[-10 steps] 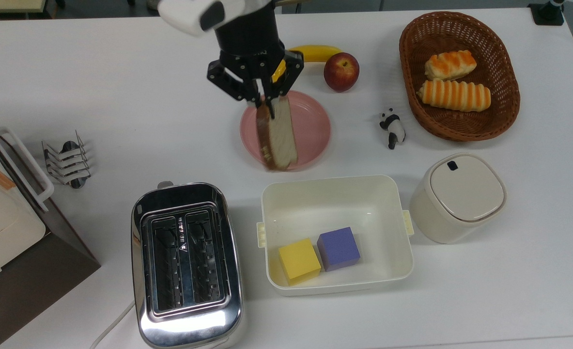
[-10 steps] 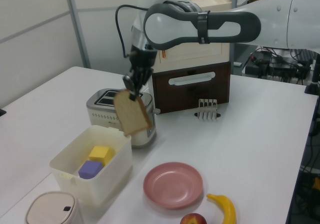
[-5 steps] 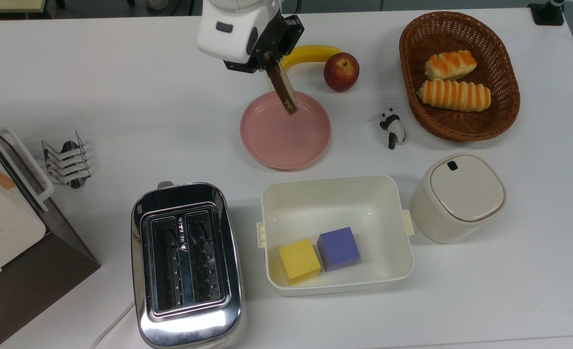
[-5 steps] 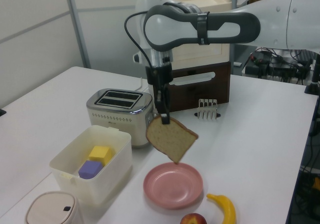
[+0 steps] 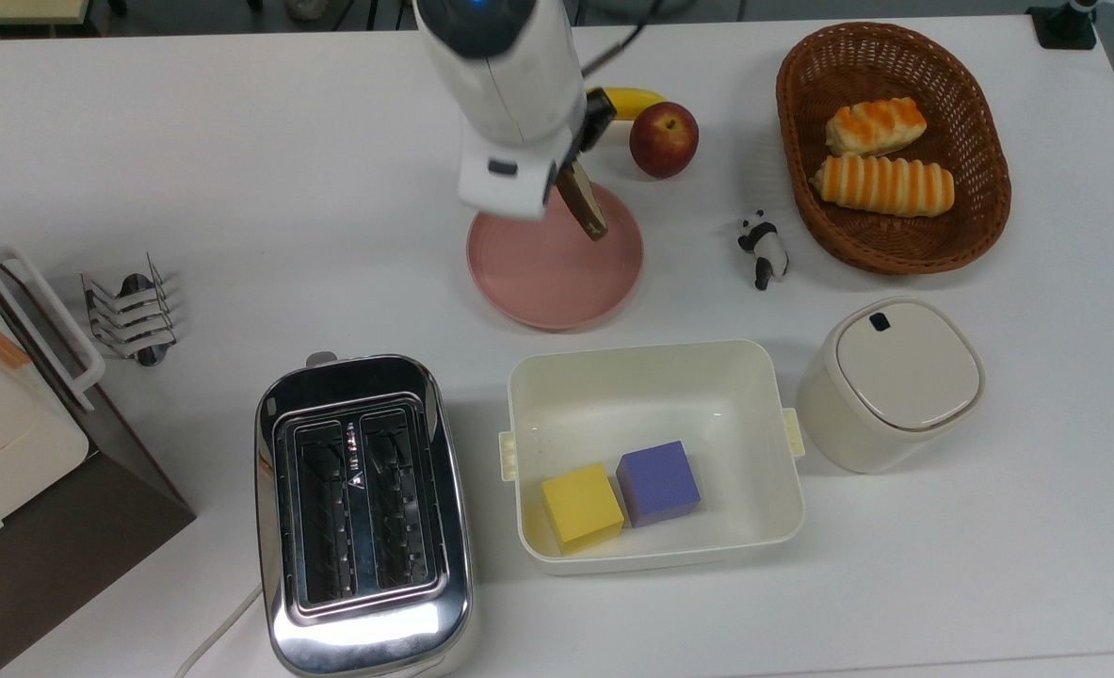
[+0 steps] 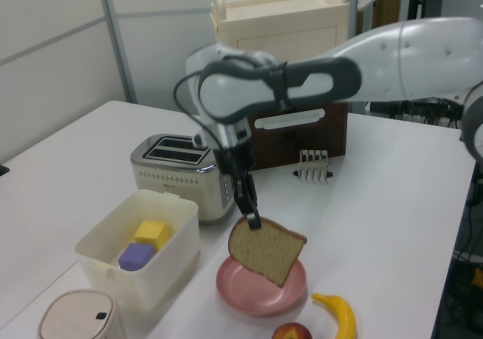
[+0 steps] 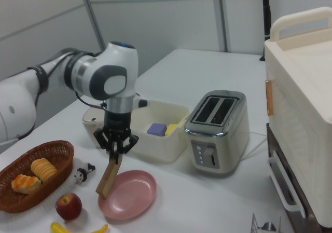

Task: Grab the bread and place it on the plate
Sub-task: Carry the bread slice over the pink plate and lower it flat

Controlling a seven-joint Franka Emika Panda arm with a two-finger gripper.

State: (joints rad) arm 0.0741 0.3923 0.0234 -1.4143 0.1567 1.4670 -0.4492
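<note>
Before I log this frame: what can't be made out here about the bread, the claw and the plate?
- Claw: hidden by the arm's white housing in the top view.
- Bread against plate: touching or hanging clear cannot be told.
- Plate's far edge: covered by the arm, top view.
- Banana: mostly behind the arm, top view.

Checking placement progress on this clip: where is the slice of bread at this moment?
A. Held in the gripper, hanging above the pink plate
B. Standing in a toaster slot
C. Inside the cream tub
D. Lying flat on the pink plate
A: the gripper pinches the bread by its top edge, hanging over the plate, not lying on it.
</note>
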